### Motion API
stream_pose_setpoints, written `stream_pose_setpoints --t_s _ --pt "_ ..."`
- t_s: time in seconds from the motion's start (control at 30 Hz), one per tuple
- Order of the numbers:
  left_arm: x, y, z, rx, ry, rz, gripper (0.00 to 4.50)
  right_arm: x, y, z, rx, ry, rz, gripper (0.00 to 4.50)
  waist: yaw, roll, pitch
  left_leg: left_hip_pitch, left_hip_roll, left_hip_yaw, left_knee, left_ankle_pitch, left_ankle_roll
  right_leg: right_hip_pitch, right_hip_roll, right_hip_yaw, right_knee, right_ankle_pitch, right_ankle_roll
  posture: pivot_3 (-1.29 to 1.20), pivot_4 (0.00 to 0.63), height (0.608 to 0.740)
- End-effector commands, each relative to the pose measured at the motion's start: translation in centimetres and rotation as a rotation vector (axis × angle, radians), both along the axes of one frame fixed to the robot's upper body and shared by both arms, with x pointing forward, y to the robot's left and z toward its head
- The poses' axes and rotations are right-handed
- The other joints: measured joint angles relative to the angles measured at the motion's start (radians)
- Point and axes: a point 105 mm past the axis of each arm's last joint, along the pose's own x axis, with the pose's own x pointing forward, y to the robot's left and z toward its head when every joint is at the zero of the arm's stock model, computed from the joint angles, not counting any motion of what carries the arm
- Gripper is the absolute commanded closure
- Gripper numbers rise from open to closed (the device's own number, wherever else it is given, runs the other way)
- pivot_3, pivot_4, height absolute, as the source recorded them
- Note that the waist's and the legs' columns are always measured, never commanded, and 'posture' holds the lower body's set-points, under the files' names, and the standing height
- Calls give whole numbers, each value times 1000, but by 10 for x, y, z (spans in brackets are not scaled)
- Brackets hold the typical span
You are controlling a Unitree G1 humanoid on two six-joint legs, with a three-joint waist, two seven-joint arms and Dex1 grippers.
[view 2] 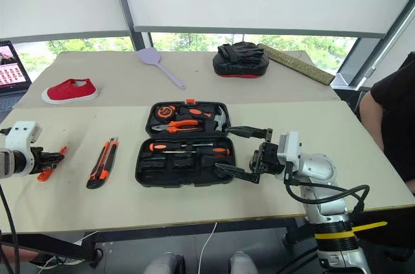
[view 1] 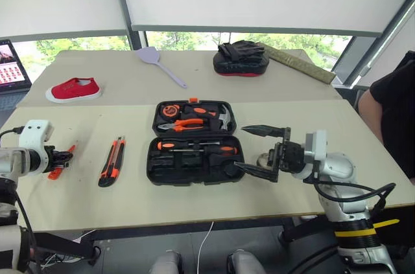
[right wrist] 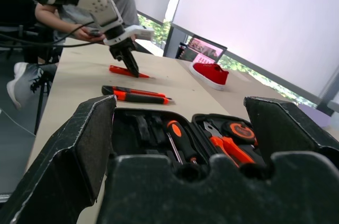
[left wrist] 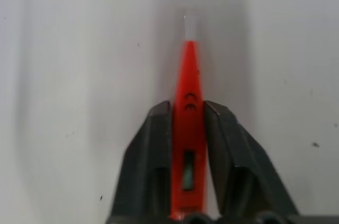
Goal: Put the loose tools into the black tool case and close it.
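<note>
Left gripper [left wrist: 188, 128] has its two black fingers pressed against the sides of a small all-orange screwdriver [left wrist: 188, 97], which lies flat on the beige table [view 1: 130, 203] near its left edge, with the clear tip pointing away from the wrist. Just inward of it lies an orange-and-black utility knife [view 1: 111, 162], not yet stowed. The flat black plastic tool case [view 1: 192, 142] sits open in the middle of the front table, its moulded slots already holding two long orange-and-black screwdrivers [view 1: 198, 148], pliers and a tape measure. Right gripper [view 1: 262, 154] hovers at the case's right edge with its jaws spread wide and nothing between them.

The hold on the slim screwdriver looks narrow, though close to the middle, so it could pivot or slip out on the lift. The knife lies between it and the case, and a low carry might knock it.

On the far table rest a red shoe [view 1: 73, 89], a lilac spatula [view 1: 159, 61] and a black padded mitt with a red rim [view 1: 241, 59]. A person in black [view 1: 392, 112] sits at the right edge.
</note>
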Motion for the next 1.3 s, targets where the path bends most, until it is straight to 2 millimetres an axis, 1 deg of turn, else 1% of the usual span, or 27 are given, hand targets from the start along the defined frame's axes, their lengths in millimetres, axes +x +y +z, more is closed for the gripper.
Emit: stream_pose_setpoints --t_s 0.03,0.1,0.17,0.23,0.37,0.43,0.47,0.5,0.53,0.6,0.67,0.77,0.87,0.93,1.0,1.03,1.07,1.1,1.13,1.17,1.2,1.3 --pt "-9 6 -4 3 -8 -15 4190 -3 -7 10 3 -44 -25 0 -3 0 0 0 0 0 0 0 0 0 0 0 0 0 0 0 150 740" --pt "1 -7 13 -55 -127 -103 4204 -3 -10 9 -1 -37 -35 0 -3 0 0 0 0 0 0 0 0 0 0 1 0 0 0 0 150 740" --pt "5 -14 22 -74 -186 -145 4204 -3 -12 7 -5 -28 -43 0 3 0 0 -1 0 0 0 0 0 -1 0 0 0 0 0 0 150 740" --pt "3 -15 19 -48 -169 -167 4204 -3 -12 5 -9 -19 -46 0 7 0 0 -2 0 0 1 0 0 -1 0 0 0 0 0 0 150 740" --pt "-6 -15 0 -46 -82 -161 4204 -3 -11 3 -13 -6 -43 0 11 0 0 -2 0 0 2 0 0 0 -1 0 0 1 1 0 150 740" --pt "-8 -13 -7 -22 -62 -147 3191 -3 -11 3 -13 -2 -42 0 10 0 0 -2 0 0 3 0 0 0 -1 0 0 1 1 0 150 740" --pt "-8 -12 -9 -6 -58 -139 2920 -3 -11 3 -12 0 -41 0 10 0 0 -2 0 0 3 0 0 0 -1 0 0 1 1 0 150 740" --pt "-7 -10 -9 14 -76 -117 2765 -3 -11 3 -12 4 -41 0 10 0 0 -2 0 0 3 0 0 0 0 0 0 1 1 0 150 740" --pt "-6 -7 -8 22 -92 -92 2226 -3 -11 3 -14 8 -42 0 10 0 0 -1 0 0 3 0 0 0 0 0 1 1 1 0 150 740" --pt "-7 -3 -4 42 -119 -53 1634 -4 -13 2 -18 16 -45 0 10 0 0 -1 0 0 3 0 0 0 0 0 3 1 1 0 150 740" --pt "-14 -2 -3 68 -117 -36 1634 -4 -14 2 -20 18 -51 0 6 0 0 -1 0 -1 4 0 0 0 0 0 6 0 0 0 150 740" --pt "-30 -8 -11 48 -65 -24 1634 -4 -15 3 -19 22 -54 0 -2 0 0 0 1 0 5 0 0 -1 0 1 8 0 0 0 150 740" --pt "-42 -12 -20 26 -21 -5 1634 -4 -13 2 -20 25 -51 0 -2 0 0 1 1 0 5 0 0 -1 -1 2 8 -1 -1 0 150 740" --pt "-49 -12 -26 27 14 16 2188 -4 -13 3 -20 25 -48 0 1 0 0 1 1 0 5 0 0 -1 -1 1 8 -1 -1 0 150 740" --pt "-52 -13 -30 28 38 28 2618 -2 -13 4 -21 23 -47 0 2 0 0 2 1 0 5 0 0 -1 -1 2 8 -1 -1 0 150 740" --pt "-52 -12 -31 32 32 33 3091 -2 -13 4 -21 22 -47 0 1 0 0 2 1 0 5 0 0 0 -1 2 8 -1 -1 0 150 740" --pt "-48 -14 -30 25 2 29 3361 -1 -13 4 -22 22 -47 0 1 1 0 3 1 0 5 0 0 0 -1 2 8 -1 -1 0 150 740" --pt "-45 -15 -28 20 -21 26 3753 -1 -14 5 -22 22 -47 0 1 1 0 3 1 0 5 0 -1 0 -1 2 9 -1 -2 0 150 740" --pt "-39 -16 -26 12 -58 22 3791 -1 -14 4 -24 23 -46 0 2 1 0 3 1 0 5 0 -1 0 -1 2 9 -1 -2 0 150 740" --pt "-34 -18 -23 8 -91 8 4011 -1 -14 3 -26 25 -45 0 5 2 0 4 1 0 5 0 -1 0 -1 2 9 -1 -2 0 150 740" --pt "-30 -20 -21 12 -120 -6 4011 -1 -14 3 -28 27 -44 0 8 2 0 5 1 0 5 0 -1 1 -1 2 9 -2 -3 0 150 740" --pt "-14 -29 -2 25 -277 -86 4011 -3 -16 2 -34 31 -47 0 22 2 0 6 1 1 4 -1 -1 1 -1 2 10 -2 -3 0 150 740"
